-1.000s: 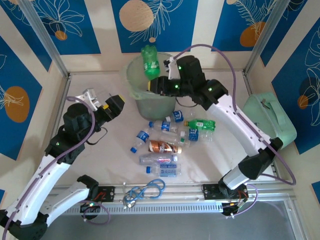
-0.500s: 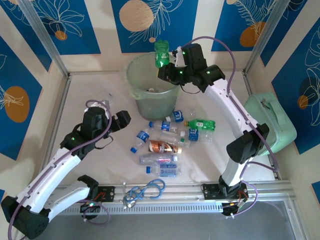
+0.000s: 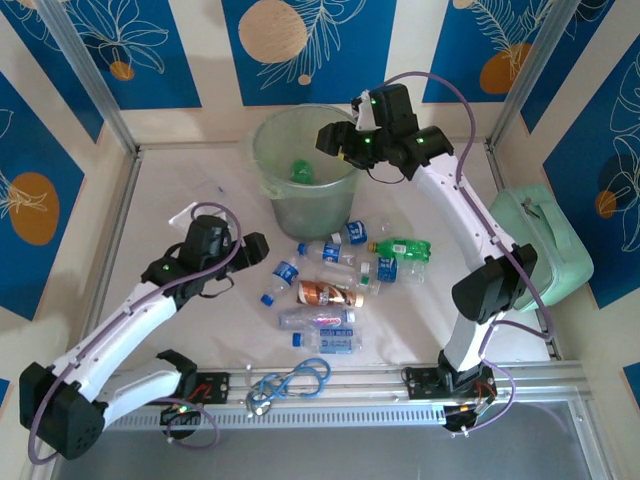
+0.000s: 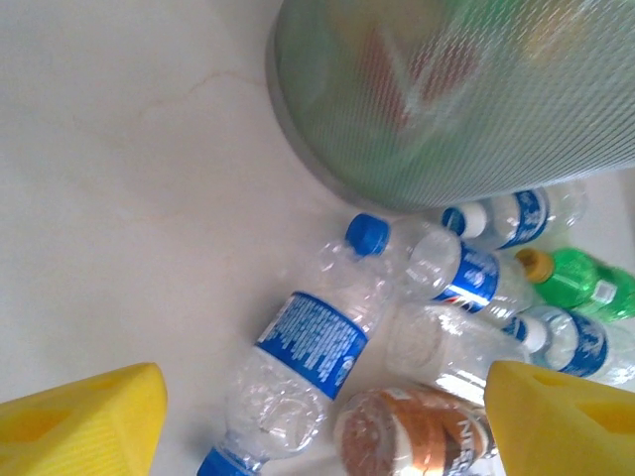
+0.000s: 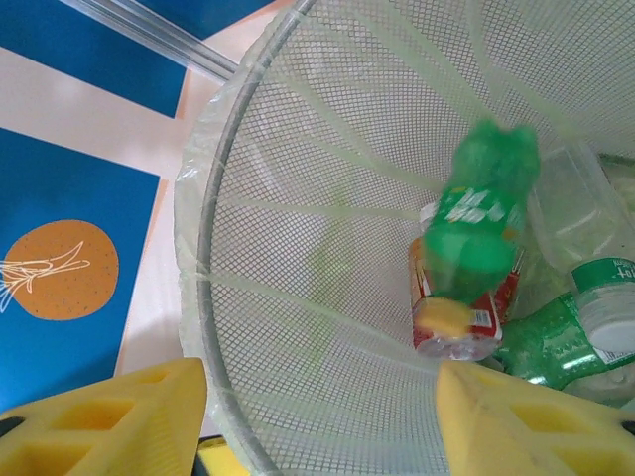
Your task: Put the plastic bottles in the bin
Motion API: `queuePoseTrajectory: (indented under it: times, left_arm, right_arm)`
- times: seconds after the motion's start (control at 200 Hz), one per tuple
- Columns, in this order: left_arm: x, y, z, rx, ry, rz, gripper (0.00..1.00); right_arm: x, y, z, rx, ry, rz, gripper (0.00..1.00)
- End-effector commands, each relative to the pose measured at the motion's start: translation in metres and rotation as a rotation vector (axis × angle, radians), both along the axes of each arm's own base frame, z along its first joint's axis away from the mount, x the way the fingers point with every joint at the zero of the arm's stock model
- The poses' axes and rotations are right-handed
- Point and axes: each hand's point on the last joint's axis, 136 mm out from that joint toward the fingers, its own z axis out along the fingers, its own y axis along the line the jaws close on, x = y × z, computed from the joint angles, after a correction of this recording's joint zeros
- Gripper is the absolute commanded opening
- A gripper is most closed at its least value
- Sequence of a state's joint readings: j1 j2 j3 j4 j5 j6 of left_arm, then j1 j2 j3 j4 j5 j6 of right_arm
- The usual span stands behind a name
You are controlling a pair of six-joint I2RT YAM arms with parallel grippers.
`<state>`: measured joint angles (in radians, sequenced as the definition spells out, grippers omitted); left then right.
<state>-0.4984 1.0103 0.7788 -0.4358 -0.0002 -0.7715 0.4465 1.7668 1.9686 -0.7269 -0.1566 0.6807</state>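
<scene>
Holds right end effector [image 3: 336, 140] wide apart over the bin [image 3: 268, 150], green bottle [image 5: 478, 213] loose inside. Has left end effector [image 3: 251, 250] apart beside the bin. Could bump the bin reaching in, scattering bottles [image 3: 322, 292].

Coiled blue cable [image 3: 290, 385] at the near edge, mint-green handled case [image 3: 540, 240] on the right.

A green bottle [image 5: 478, 223] with a yellow cap is seen in the pale-green meshed bin [image 5: 298, 198], and blue labels are carried by clear bottles [image 4: 308, 347].
</scene>
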Motion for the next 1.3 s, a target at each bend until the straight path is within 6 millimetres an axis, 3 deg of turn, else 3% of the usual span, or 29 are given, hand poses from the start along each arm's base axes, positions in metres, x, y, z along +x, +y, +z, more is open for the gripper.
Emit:
queuePoseTrajectory:
  times: [0.0,0.245,0.56,0.685,0.795,1.065,1.296]
  left_arm:
    - [0.0,-0.008,-0.018,-0.004,0.022,-0.063,0.83]
    - [0.005,-0.03,-0.054,0.027,0.077,-0.157,0.84]
    - [0.004,-0.047,-0.094,0.254,0.13,-0.303,0.85]
    - [0.003,-0.055,-0.109,0.311,0.151,-0.378,0.99]
    - [0.003,-0.06,-0.12,0.348,0.168,-0.412,0.99]
    - [0.006,-0.062,-0.136,0.407,0.214,-0.418,0.91]
    - [0.006,-0.063,-0.137,0.416,0.222,-0.423,0.75]
  right_arm:
    - [-0.024,-0.002,0.038,0.042,-0.079,0.037,0.63]
    - [-0.069,-0.004,0.044,0.044,-0.11,0.069,0.64]
    - [-0.122,-0.007,0.01,0.02,-0.067,0.099,0.68]
    - [-0.13,-0.008,-0.014,-0.009,-0.02,0.104,0.71]
    - [-0.137,-0.008,-0.027,-0.016,0.007,0.109,0.72]
    - [-0.145,0.0,-0.036,-0.022,0.023,0.125,0.73]
    - [-0.145,-0.002,-0.035,-0.018,0.018,0.115,0.72]
